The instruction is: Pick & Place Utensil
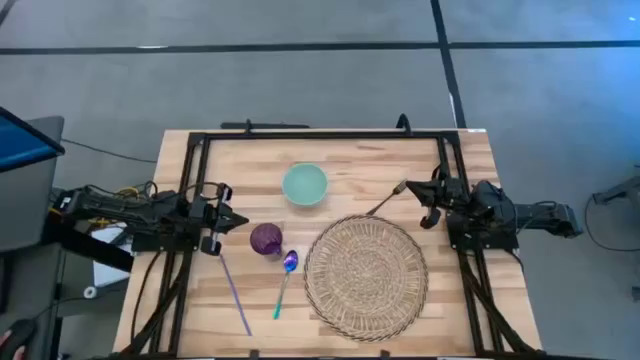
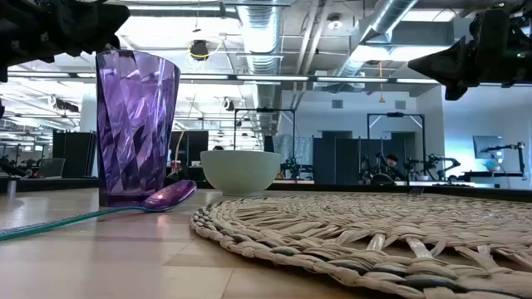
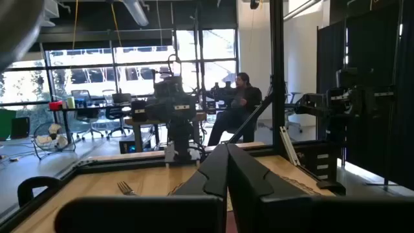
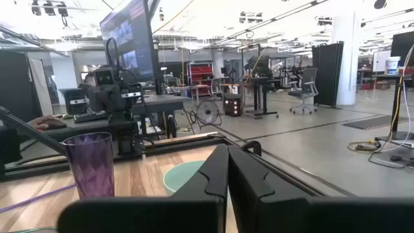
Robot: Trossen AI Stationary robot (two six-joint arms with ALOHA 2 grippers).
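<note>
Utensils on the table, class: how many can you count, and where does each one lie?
3. A spoon lies just left of the woven mat, by the purple cup; a fork lies off the mat's upper right edge; a purple straw lies left of the spoon.

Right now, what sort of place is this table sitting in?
Probably a robotics lab in an open office: exposed silver ceiling ducts, rows of desks with rolling office chairs, another dark robot arm rig, and a seated person beyond the light wooden table.
</note>
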